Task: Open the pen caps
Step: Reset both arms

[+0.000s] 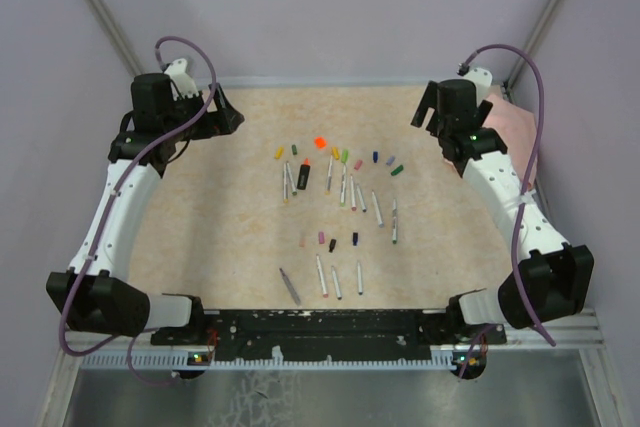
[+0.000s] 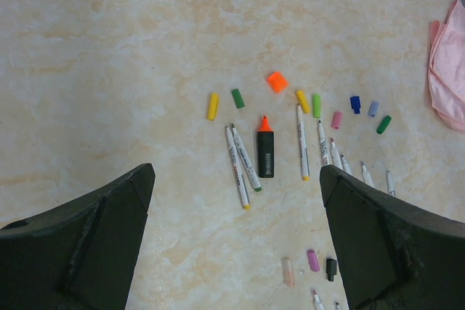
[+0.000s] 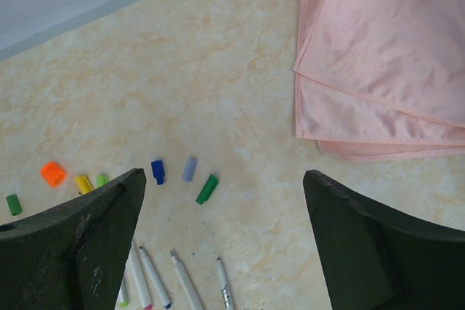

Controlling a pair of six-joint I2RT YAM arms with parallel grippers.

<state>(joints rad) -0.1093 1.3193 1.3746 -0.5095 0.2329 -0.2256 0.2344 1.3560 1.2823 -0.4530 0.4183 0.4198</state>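
Loose pen caps lie in an arc mid-table: yellow (image 1: 279, 153), green (image 1: 294, 149), orange (image 1: 320, 142), pink (image 1: 358, 164), blue (image 1: 376, 157) and dark green (image 1: 396, 170). A second short row, purple (image 1: 321, 237) and black (image 1: 332, 244), lies nearer the arms. Uncapped white pens (image 1: 347, 190) and a black highlighter (image 1: 303, 175) lie below the arc. My left gripper (image 1: 228, 119) hangs open at the far left, high above the table (image 2: 236, 172). At the far right my right gripper (image 1: 425, 112) is open too (image 3: 223, 176), above the blue cap (image 3: 158, 171) and green cap (image 3: 207, 189).
A folded pink cloth (image 3: 392, 56) lies at the far right edge, beside the right arm. Several more pens (image 1: 336, 282) and a grey one (image 1: 290, 286) lie near the front rail (image 1: 320, 325). Grey walls close in the table.
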